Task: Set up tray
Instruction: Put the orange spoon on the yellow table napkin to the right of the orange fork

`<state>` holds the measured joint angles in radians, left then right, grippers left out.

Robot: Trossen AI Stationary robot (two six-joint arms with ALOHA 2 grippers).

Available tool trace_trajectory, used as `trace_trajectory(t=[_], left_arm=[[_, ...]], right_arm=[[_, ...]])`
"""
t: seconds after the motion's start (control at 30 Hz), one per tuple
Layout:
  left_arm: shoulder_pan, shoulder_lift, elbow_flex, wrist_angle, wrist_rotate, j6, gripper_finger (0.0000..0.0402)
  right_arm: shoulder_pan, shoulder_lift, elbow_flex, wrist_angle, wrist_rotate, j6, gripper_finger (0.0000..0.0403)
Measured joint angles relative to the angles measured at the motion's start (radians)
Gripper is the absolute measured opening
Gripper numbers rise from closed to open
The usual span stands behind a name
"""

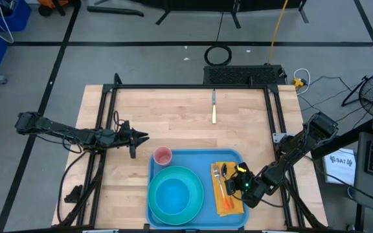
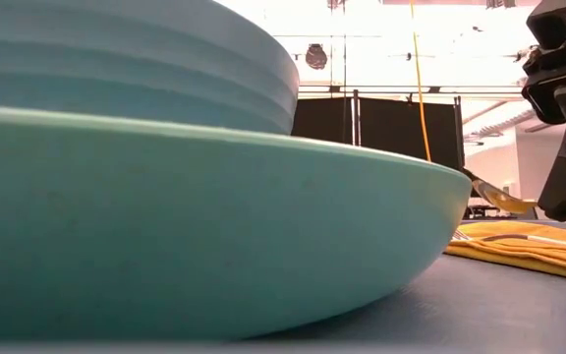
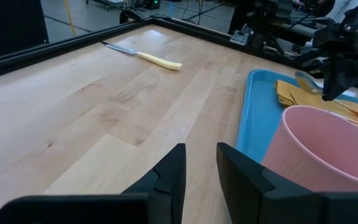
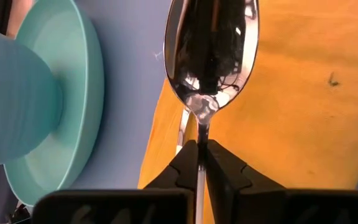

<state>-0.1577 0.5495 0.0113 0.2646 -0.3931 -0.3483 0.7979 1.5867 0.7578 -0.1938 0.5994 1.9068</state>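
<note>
The large blue tray [image 1: 199,158] lies at the table's near edge. On it stand a teal plate [image 1: 196,206] with a blue bowl [image 1: 173,194] on it, a pink cup [image 1: 163,156] at the far left corner, and an orange napkin [image 1: 230,202] with a fork [image 1: 217,176] on it. My right gripper [image 4: 201,149] is over the napkin, shut on a metal spoon [image 4: 213,50]. My left gripper [image 3: 201,165] hovers over bare table left of the cup [image 3: 328,149], fingers slightly apart, touching nothing. My right gripper pinches the spoon's thin handle [image 4: 201,127] just behind its bowl, between the two fingertips. The fingers lie along the spoon, coming from the table's right. In the low view the spoon [image 2: 499,199] slants just above the napkin [image 2: 529,241], its bowl end clear of it.
A knife with a yellow handle [image 1: 214,110] lies on the wooden table near the far edge. A black frame [image 1: 186,87] runs around the table top. Bare wood lies between the knife and the tray.
</note>
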Motion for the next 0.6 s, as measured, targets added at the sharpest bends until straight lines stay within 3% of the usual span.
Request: trace_trajectory(t=[0.4, 0.6], left_arm=[[0.0, 0.0, 0.0, 0.0, 0.0, -0.005, 0.0093], [0.0, 0.0, 0.0, 0.0, 0.0, -0.006, 0.0093]], right_arm=[[0.0, 0.0, 0.0, -0.006, 0.005, -0.007, 0.0015], [0.0, 0.001, -0.001, -0.013, 0.005, -0.008, 0.005]])
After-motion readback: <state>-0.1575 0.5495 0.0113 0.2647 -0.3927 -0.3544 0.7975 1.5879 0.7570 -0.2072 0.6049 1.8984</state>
